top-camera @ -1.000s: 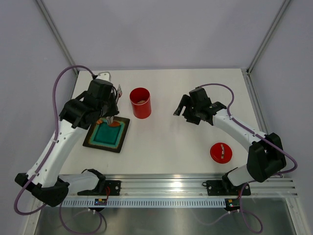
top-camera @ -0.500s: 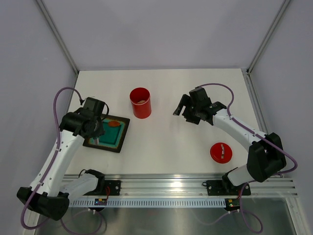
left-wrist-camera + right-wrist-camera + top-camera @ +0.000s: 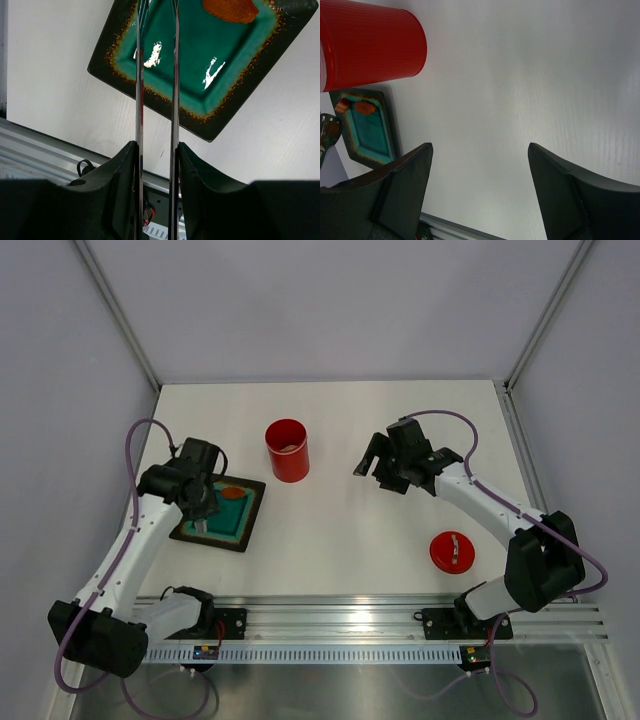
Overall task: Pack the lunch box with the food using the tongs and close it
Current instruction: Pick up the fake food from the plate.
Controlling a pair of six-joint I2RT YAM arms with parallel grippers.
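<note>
- Counting what the desk (image 3: 340, 530) carries: one red lunch box (image 3: 287, 452), one red lid (image 3: 452, 552) and one dark square tray (image 3: 230, 522); above it are one pair of tongs (image 3: 140, 100) and two pincers.
- Lunch box stands upright and open toward the far edge, left of the middle. Something pale shows inside, too small to name.
- Lid lies flat close to the near edge on the right side, well apart from the lunch box, with its small silver handle facing up.
- Tray with a teal centre sits by the left edge. Two orange food pieces lie in it, by its far rim.
- Left pincer (image 3: 156, 146) grips the tongs, one strip against each finger. The two strips stand apart and reach out over the tray's teal centre, their tips out of view.
- Right pincer (image 3: 480, 190) hangs wide and empty above bare desk, to the right of the lunch box.
</note>
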